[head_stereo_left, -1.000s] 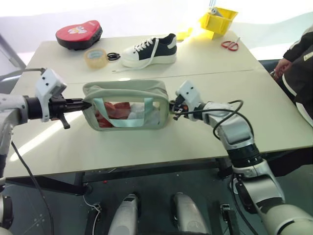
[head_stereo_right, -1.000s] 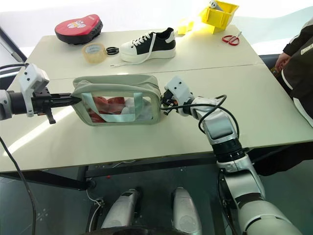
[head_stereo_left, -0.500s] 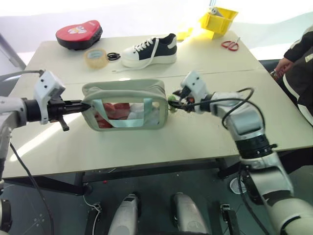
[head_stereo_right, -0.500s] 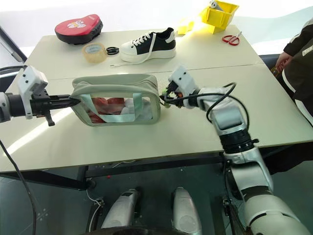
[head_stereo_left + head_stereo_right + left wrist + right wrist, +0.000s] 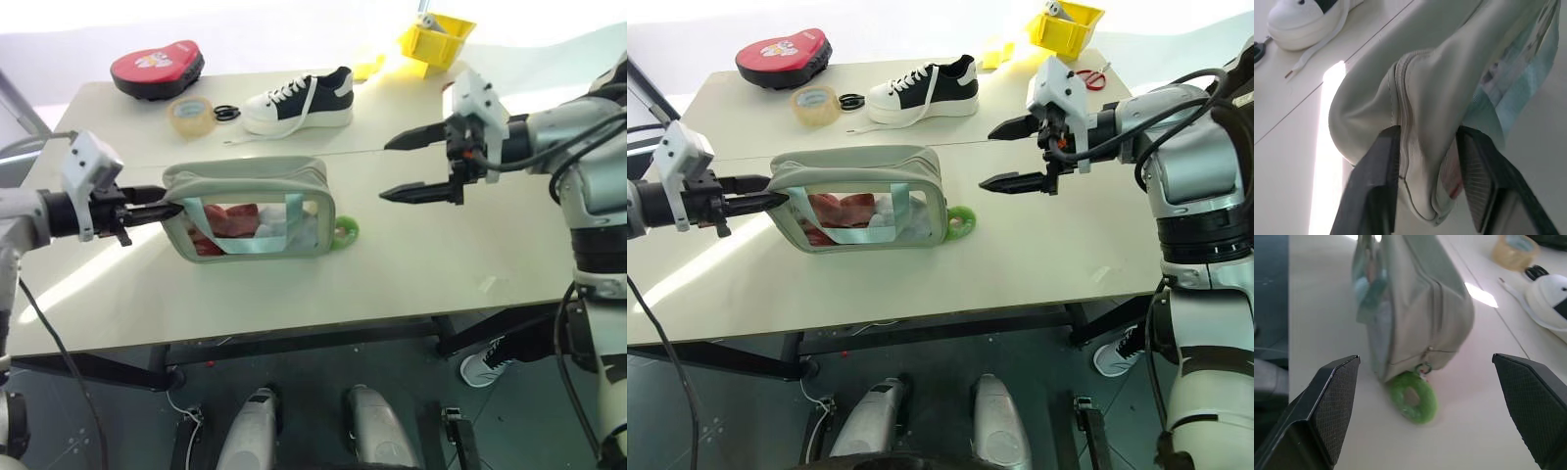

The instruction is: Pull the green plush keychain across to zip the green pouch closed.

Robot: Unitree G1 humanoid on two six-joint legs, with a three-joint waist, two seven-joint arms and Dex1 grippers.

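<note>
Fuzzy bright-green ring keychain (image 5: 1412, 398) beside sage pouch (image 5: 250, 181).

L gripper (image 5: 1427, 186): fingers (image 5: 1376, 181) either side of pouch (image 5: 1449, 83) end, zip seam running between them. Jaws parted, pads close to fabric, contact unclear. Teal strap (image 5: 1528, 83) on clear side. Sneaker (image 5: 1300, 22) w/ lace beyond, on table (image 5: 1288, 161).

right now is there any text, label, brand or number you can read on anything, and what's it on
No text can be read anywhere.
red-and-black pad: a white and yellow printed patch on top, too small to read.
green pouch: no lettering visible.
black-and-white sneaker: no brand mark legible.
tape roll: no print visible.
yellow bin: no label visible.
</note>
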